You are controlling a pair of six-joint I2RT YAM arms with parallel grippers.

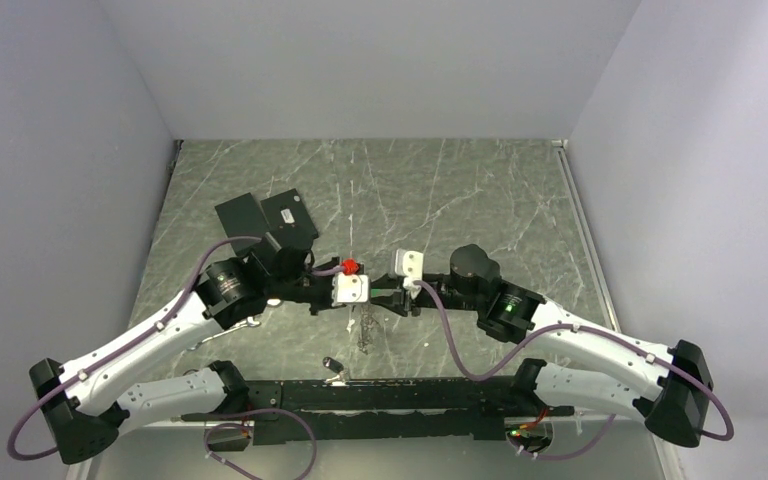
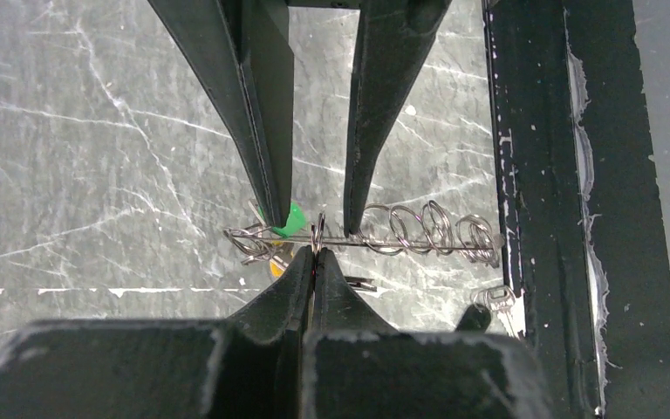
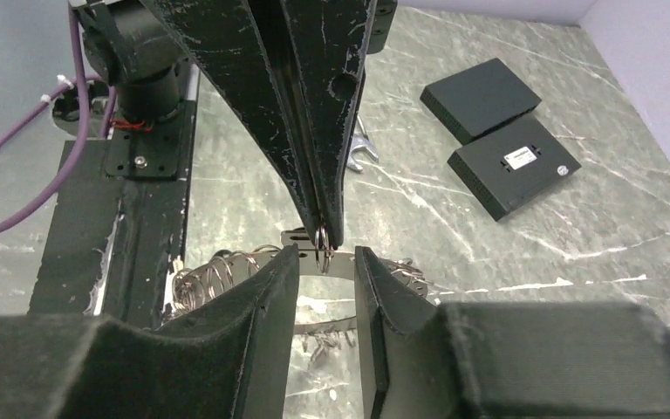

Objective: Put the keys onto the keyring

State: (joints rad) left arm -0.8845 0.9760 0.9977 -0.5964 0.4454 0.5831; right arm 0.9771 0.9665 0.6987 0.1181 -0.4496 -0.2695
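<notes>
Your left gripper [image 2: 316, 255] and right gripper [image 3: 327, 253] meet at the middle of the grey marbled worktop [image 1: 460, 190], with the small thin metal keyring [image 2: 317, 229] pinched in the left one. Its grey chain-like cord [image 2: 419, 231] runs forward toward the black base rail [image 1: 410, 395]. A tiny silver metal key [image 2: 499, 301] lies just beside that rail. Two flat black rectangular plates [image 1: 290, 215] sit behind, to the left.

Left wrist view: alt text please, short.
The left end effector, shut, pinches the small keyring between its fingertips over a marble-patterned table. The open right end effector points in from the top, a finger either side of the ring, with a green tag and coiled grey cord alongside.
</notes>
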